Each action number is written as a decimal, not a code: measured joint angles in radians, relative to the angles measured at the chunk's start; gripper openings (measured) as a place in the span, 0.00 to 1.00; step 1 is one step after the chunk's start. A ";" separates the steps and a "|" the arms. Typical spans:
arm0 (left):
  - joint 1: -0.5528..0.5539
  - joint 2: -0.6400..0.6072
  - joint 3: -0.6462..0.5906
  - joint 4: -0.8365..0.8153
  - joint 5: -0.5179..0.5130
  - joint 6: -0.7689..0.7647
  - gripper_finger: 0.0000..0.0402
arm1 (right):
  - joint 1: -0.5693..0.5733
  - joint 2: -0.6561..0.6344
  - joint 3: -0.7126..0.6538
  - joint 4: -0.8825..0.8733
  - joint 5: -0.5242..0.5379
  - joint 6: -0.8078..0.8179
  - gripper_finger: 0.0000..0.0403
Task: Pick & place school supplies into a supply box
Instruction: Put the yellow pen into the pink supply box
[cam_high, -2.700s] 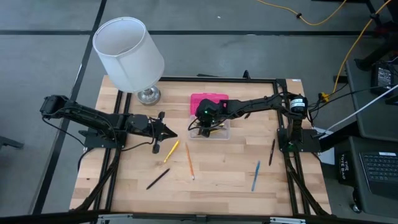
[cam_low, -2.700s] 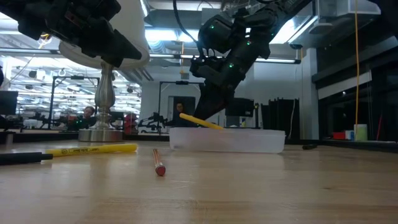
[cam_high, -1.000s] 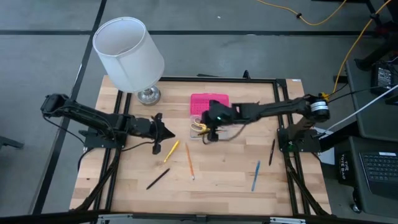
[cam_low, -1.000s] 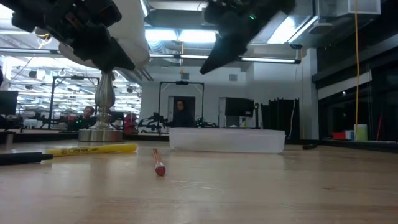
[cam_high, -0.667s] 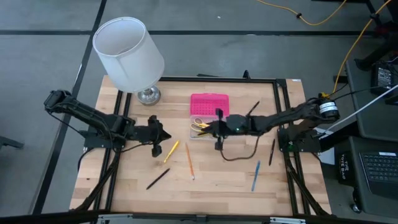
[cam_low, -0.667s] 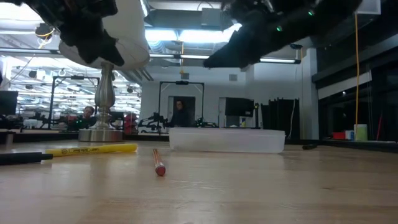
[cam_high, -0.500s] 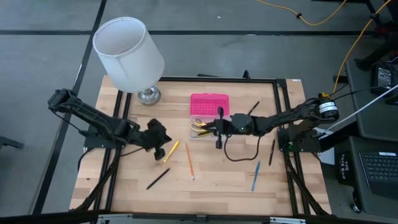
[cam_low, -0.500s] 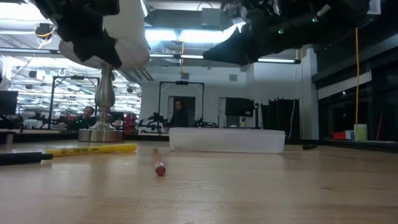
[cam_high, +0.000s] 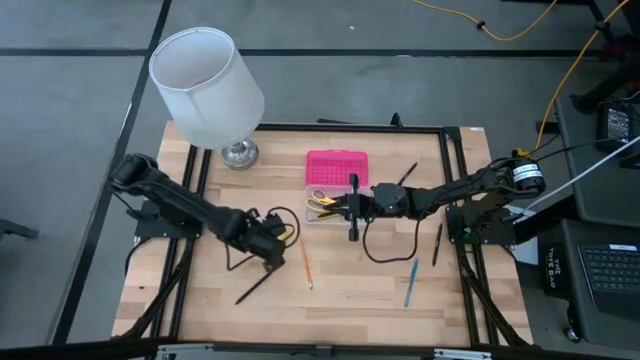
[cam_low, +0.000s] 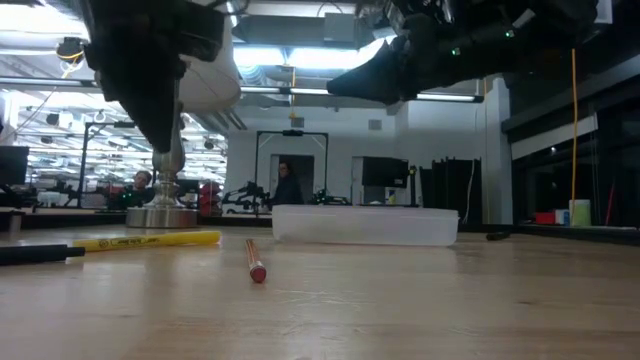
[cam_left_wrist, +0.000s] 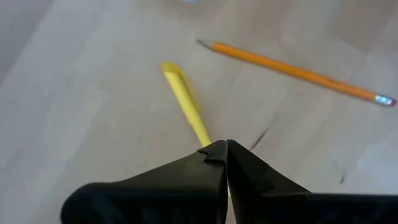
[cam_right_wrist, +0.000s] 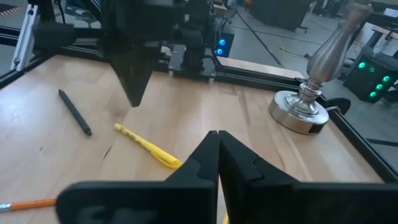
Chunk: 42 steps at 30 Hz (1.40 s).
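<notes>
Over table centre – both arms up, nothing held.
L gripper (cam_high: 272, 243), fingers together, hangs just above thin yellow pen (cam_left_wrist: 185, 102) left of centre; orange pencil (cam_high: 304, 258) lies beside it, black pen (cam_high: 253, 288) nearer front edge. R gripper (cam_high: 352, 212), fingers together & empty, hangs well above middle of clear plastic box w/ pink hinged lid (cam_high: 336, 166) – yellow-handled scissors (cam_high: 320, 200) inside. Blue pen (cam_high: 411, 282) & dark pen (cam_high: 437, 244) near right edge.
</notes>
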 joint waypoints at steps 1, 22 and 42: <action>0.002 0.013 0.005 0.007 0.013 0.010 0.01 | -0.001 0.000 0.000 -0.001 0.000 -0.001 0.02; 0.028 0.058 0.007 0.010 0.039 -0.161 0.08 | -0.001 0.000 0.000 -0.006 -0.132 -0.110 0.01; 0.062 0.208 0.005 0.010 0.051 -0.231 0.28 | -0.001 0.000 0.000 -0.006 -0.133 -0.079 0.02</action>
